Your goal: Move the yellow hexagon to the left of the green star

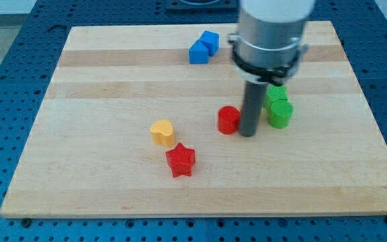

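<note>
While no writing shows anywhere, the yellow block [162, 132] sits mid-board above the red star [180, 160], open wood leftward, then the red cylinder [228, 120] touching my tip [247, 133], jawless, beside green blocks [279, 107].

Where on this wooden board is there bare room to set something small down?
Bare wood fills the view's left side, left of the yellow block, and the bottom right, below the green block. It is crowded mid-board: my tip stands between the red cylinder and the green block.
</note>
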{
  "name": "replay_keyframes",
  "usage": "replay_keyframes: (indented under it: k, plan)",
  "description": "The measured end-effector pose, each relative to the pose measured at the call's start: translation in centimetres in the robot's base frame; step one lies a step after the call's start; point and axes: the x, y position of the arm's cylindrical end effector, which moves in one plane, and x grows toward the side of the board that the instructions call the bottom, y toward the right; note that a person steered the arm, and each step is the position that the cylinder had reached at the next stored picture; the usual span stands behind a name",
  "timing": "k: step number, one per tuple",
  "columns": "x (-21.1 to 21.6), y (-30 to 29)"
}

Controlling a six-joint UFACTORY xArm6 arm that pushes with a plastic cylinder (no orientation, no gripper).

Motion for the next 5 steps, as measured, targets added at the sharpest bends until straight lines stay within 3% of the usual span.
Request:
replay_keyframes:
  k: [1,2,3,5]
  plan:
    - [-1.6,-4.7]
    - [0.3,-5.2]
    - [4.7,-4.2]
    - [3.3,1.1]
